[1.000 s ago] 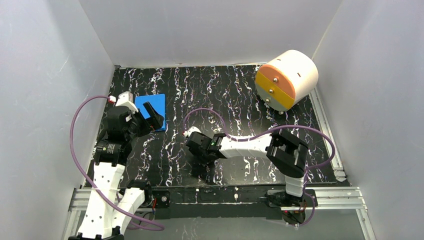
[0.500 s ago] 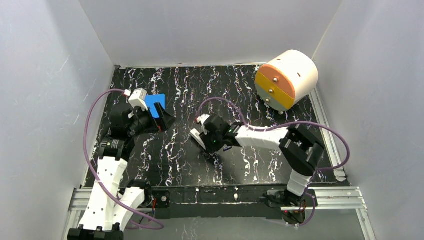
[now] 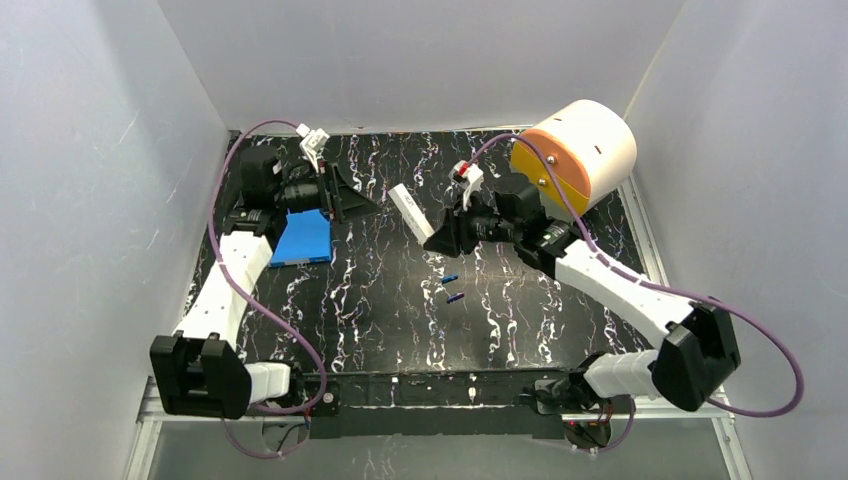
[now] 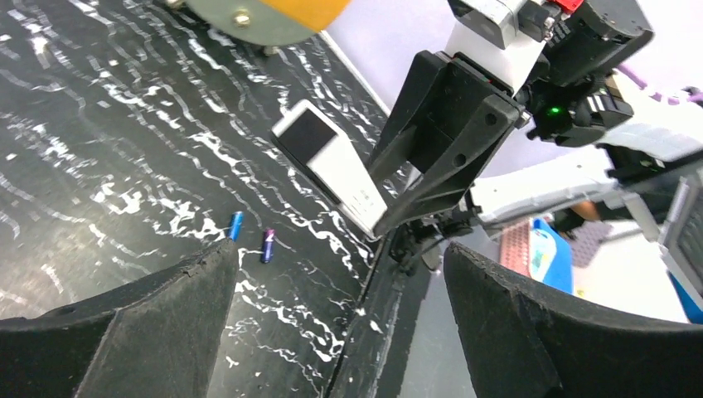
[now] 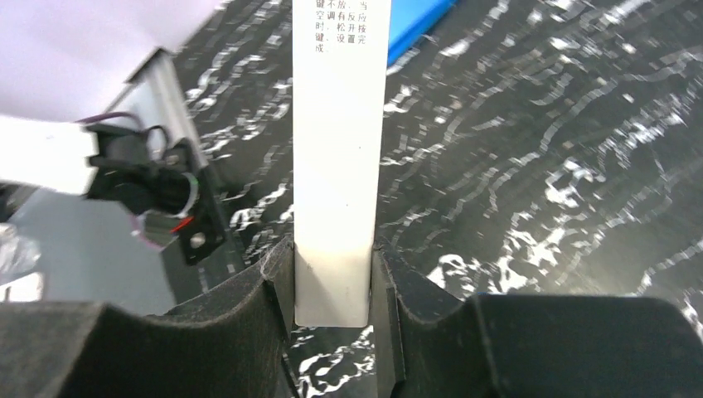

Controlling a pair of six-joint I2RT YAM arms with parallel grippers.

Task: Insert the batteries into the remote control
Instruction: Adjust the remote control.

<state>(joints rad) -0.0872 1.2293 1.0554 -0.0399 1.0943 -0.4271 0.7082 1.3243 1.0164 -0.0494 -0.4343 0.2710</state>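
**Top ext. view.** R gripper (image 3: 437, 236) is clamped on one end of the slim white rectangular plastic remote control (image 3: 411, 211). It holds the remote control clear of the black marbled table (image 3: 380, 310), free end angled toward the L gripper (image 3: 358, 203), prob. to hand it over. The two tiny blue cylindrical batteries (image 3: 450, 279) lie side by side on the table, just nearer the arm bases than the R gripper, not yet picked up. Flat blue rectangular pad (image 3: 305, 240) lies under the left arm; cream-and-orange drum (image 3: 575, 155) at far right.

**L wrist view.** L gripper fingers (image 4: 124, 332) are spread wide w/ nothing between them. Remote control and both batteries are in sight ahead, a vantage suited to taking the remote control. Dark patch at the remote control's free end; can't tell if it is the recess.

**R wrist view.** Pads (image 5: 278, 286) squeeze the short end from both sides, printed face toward the camera. No recess visible here.
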